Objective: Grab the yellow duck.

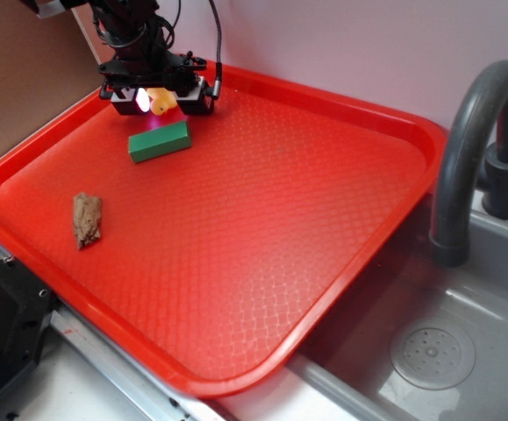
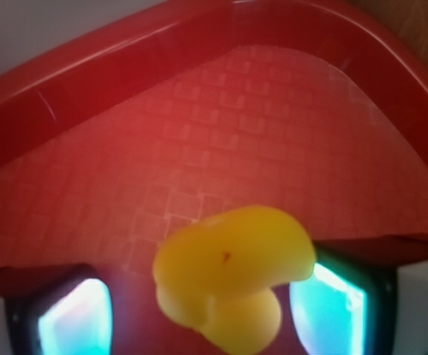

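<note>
**Duck held between the pads, above the far corner of the tray**

Nearest to the wrist camera, the yellow duck (image 2: 232, 270) is seen filling the low middle of the view, pressed between the two lit fingertips (image 2: 77, 318) of the pincer (image 2: 199, 314). The pincer is closed on the duck; one pad is seen at each side of the body. In the exterior view the duck (image 1: 159, 98) appears lifted a little above the red tray (image 1: 324, 263), at its far left corner, though the height cannot be judged exactly.

For the step in hand, the grip should be kept firm and steady, because the duck is glossy and rounded and could slip out if the pads are loosened. A lift should be made straight up and slowly, so that the green block (image 1: 160, 140), which lies just in front of the pincer, is not touched.

The duck looks small, smooth and shiny, with a rounded yellow body and a smaller round part below it in the wrist view. A tiny red mark is seen on its surface. The beak is not clearly shown.

Farther from the pincer, a brown lump (image 1: 87, 219) lies on the left part of the tray, well apart. Beyond the tray, a grey sink (image 1: 464, 307) with a faucet (image 1: 473, 149) is seen at the right.
</note>
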### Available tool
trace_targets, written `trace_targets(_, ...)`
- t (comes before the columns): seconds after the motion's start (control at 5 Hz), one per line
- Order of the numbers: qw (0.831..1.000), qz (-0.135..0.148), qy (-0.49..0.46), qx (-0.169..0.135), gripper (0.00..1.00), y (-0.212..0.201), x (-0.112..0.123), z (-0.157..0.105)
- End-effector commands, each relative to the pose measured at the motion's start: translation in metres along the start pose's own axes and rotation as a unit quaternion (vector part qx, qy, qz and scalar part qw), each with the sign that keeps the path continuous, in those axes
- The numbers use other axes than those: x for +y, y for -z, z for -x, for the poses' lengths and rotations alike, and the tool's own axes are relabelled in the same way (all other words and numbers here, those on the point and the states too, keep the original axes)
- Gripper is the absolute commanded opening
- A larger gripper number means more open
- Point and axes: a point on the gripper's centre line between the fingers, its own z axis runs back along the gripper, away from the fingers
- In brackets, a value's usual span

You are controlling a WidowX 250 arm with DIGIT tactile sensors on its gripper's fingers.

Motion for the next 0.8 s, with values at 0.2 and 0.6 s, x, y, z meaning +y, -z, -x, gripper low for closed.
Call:
trace_targets(0.2, 0.999, -0.002, -0.03, -0.031, 0.0, -0.009, 0.015, -0.019)
trace_targets(0.6, 0.998, -0.001, -0.057, -0.031, 0.0, -0.09, 0.0, -0.011)
